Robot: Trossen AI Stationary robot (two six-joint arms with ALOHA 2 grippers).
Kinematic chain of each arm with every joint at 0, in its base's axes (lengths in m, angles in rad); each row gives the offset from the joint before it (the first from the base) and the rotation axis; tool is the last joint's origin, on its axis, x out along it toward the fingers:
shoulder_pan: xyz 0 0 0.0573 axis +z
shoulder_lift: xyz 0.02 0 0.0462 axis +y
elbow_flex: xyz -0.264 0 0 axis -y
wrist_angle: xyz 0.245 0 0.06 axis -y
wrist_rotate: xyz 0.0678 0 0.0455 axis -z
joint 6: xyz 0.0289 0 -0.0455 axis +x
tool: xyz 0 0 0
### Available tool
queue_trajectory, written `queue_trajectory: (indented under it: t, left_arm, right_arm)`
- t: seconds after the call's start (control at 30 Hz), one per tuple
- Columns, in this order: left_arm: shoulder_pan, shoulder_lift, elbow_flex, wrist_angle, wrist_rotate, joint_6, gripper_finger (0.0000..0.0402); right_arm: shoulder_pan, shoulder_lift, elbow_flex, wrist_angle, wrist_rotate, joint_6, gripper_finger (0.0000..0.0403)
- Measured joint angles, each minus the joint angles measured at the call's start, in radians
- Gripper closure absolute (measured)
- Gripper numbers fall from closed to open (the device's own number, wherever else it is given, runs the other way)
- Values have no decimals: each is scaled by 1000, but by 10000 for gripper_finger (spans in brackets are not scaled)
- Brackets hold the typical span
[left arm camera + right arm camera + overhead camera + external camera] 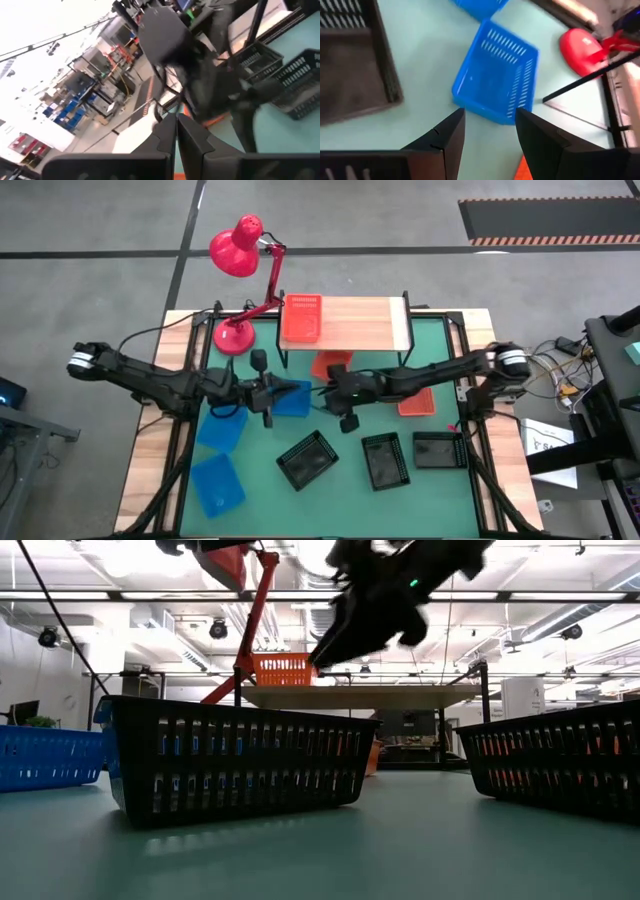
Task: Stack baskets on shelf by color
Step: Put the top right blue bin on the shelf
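orange baskets (301, 319): 3 | blue baskets (217, 484): 3 | black baskets (308, 459): 3 | shelf (362, 324): 1 | lamp (238, 250): 1

Red lamp (240, 255) crowds shelf (365, 323) left end; right end bare

Robotics lab or workshop: open ceiling with strip lights (120, 595) and ducts, grey concrete floor (90, 220) with hazard-striped mat (548, 218), storage racks (75, 107), cables beside the desk (450, 340).
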Motion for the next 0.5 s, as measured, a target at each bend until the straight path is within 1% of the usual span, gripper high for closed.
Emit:
queue_trajectory:
  t: [0.1, 0.23, 0.37, 0.5]
  left_arm:
    - [3, -10, 0, -1, -13, -5, 402]
    - [3, -28, -20, -4, -26, -7, 402]
    - [3, -59, -52, 1, -26, -7, 402]
    - [3, -94, -66, 1, -26, -8, 402]
  right_arm:
    - [-22, 83, 89, -96, -1, -70, 236]
    - [-41, 193, 192, -189, 10, -204, 236]
    - [-45, 267, 278, -241, 29, -331, 236]
    - [-45, 317, 333, -267, 54, -437, 236]
